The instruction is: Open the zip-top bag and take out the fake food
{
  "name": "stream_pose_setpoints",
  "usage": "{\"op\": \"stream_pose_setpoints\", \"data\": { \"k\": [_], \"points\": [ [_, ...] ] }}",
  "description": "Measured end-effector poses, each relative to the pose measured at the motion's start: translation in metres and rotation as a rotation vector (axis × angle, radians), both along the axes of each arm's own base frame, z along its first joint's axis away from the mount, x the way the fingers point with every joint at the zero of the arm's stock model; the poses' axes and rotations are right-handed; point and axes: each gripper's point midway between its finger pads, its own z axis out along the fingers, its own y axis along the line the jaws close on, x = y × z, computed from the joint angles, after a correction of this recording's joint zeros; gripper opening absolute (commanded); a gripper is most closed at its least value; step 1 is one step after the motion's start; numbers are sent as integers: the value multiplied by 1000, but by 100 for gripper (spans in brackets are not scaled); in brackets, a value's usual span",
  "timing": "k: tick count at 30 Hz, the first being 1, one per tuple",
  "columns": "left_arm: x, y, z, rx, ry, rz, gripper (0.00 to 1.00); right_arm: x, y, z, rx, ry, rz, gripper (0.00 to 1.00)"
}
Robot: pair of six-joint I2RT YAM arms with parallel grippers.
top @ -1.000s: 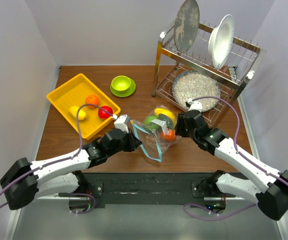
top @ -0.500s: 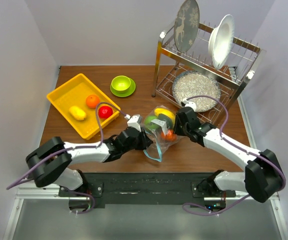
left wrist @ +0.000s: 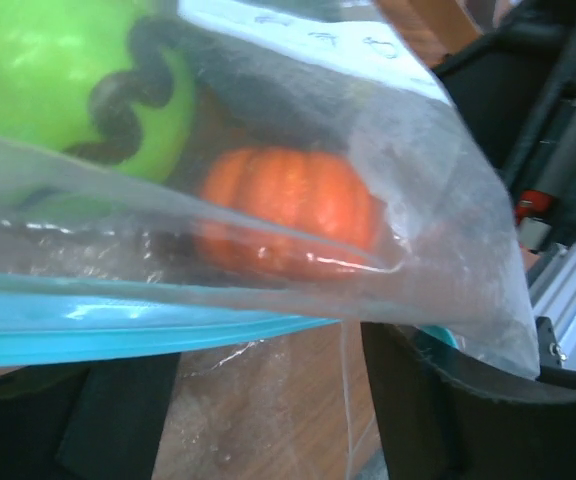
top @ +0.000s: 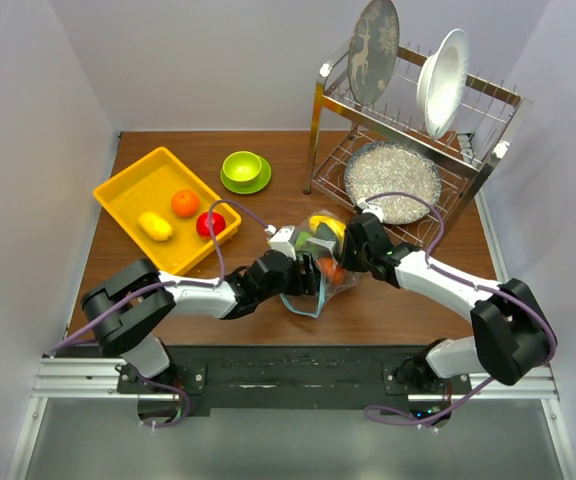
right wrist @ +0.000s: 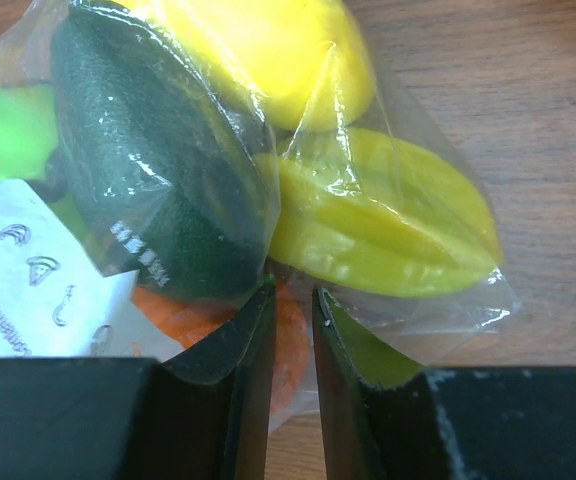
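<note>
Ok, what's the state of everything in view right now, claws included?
zip-top bag: mouth open.
fake food: several pieces inside the bag.
left claw: open at the bag's mouth.
right claw: nearly shut, not yet pinching the bag's film.
yellow tray: holds three fruits.
lime bowl: upright on its saucer.
dish rack: two plates standing, one dish lying below.

Small boxed-in tabletop cell, plain white walls.
Brown wood-grain table (top: 268,150) enclosed by back wall (top: 218,60), left wall (top: 28,150) and right wall (top: 568,150). Light is even, shadows soft. Metal dish rack (top: 317,120) at back right. Aluminium rail (top: 68,372) on the near edge, grey floor (top: 288,445) below.
</note>
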Motion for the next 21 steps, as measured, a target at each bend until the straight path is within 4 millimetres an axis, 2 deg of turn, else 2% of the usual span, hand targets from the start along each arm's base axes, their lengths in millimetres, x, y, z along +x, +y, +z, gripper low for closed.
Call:
{"op": "stream_pose_setpoints", "data": {
  "k": [5,12,21],
  "points": [
    [-5,-5,4,-19,-21,-25,80,-2,4,0,8,2,19,28],
    [-7,-7,4,-11,-34,-22,85,-12,12,-5,4,13,70,28],
    [-5,-7,-8,104,-70,15,91,-31,24,-3,4,3,140,25]
  ]
}}
